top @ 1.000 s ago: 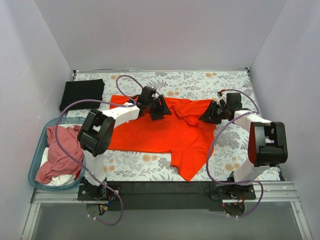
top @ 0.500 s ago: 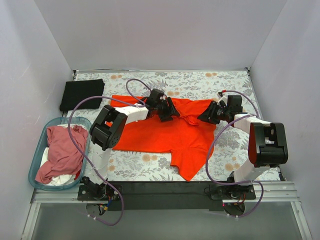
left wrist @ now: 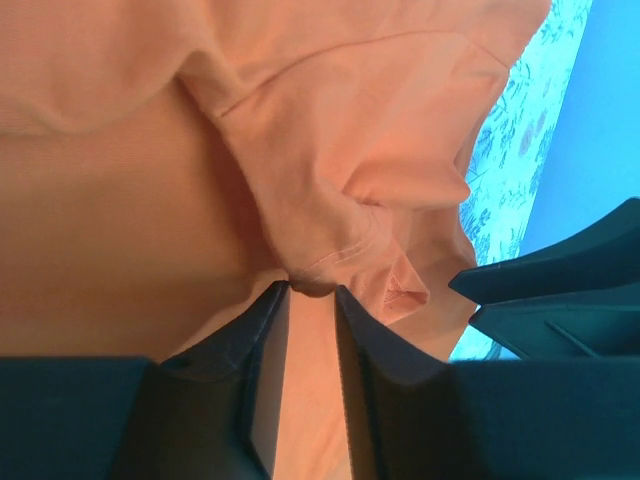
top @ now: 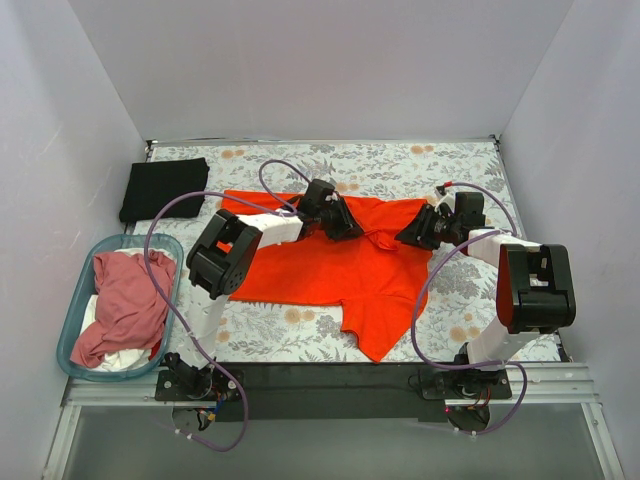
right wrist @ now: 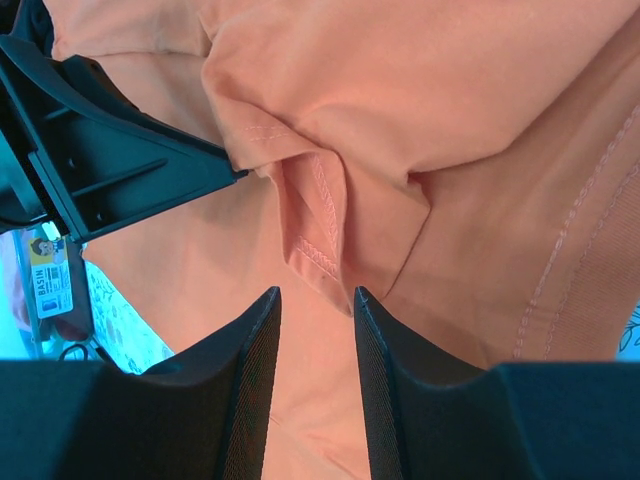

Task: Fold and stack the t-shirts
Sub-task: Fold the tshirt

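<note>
Only "BASIN" sticker (right wrist: pixel 47 283) near orange t-shirt (right wrist: pixel 450 120)

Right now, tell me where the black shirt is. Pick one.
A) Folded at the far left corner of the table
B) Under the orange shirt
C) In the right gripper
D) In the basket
A: the black shirt lies folded on the far left corner of the table, apart from the basket and the orange shirt.
</note>
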You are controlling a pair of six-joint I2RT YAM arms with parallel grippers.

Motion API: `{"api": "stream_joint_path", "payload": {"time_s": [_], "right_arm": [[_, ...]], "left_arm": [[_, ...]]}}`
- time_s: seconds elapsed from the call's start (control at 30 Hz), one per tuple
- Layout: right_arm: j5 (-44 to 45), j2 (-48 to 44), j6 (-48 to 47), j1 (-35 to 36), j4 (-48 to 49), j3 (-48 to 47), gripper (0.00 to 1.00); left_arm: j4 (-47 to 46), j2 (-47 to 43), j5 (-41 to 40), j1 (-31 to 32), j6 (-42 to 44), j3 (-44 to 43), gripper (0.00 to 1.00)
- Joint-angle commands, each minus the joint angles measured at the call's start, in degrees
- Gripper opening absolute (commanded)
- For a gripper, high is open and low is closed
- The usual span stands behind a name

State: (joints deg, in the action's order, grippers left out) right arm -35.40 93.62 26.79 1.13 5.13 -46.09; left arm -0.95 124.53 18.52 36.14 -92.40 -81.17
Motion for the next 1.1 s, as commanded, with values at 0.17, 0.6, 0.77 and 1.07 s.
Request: {"api": "stream_joint_path", "payload": {"time_s": [0.17,0.6,0.77,1.07], "right_arm": [[-1.3,0.2,-1.3,-0.2,2.3,0.4,0.41],[-2.5,0.9,-2.7,-0.3,2.2,0.4,0.41],[-3.2,2.2,-3.4,-0.2,2.1,0.3,0.38],[-5.5,3.4,-4.2,-0.3,2.2,-0.4,0.33]], "left_arm": [[-2.3,-1.9,0.3,0.4,0.0,0.0,0.12],[7.4,-6.0,-1.3,0.2,5.9,-0.4,0.0],[16.3,-5.9,-1.6,-0.9,11.1,-3.5,0.0],[28.3,-3.1,-2.9,-4.1,18.7,-13.6,0.0]]}}
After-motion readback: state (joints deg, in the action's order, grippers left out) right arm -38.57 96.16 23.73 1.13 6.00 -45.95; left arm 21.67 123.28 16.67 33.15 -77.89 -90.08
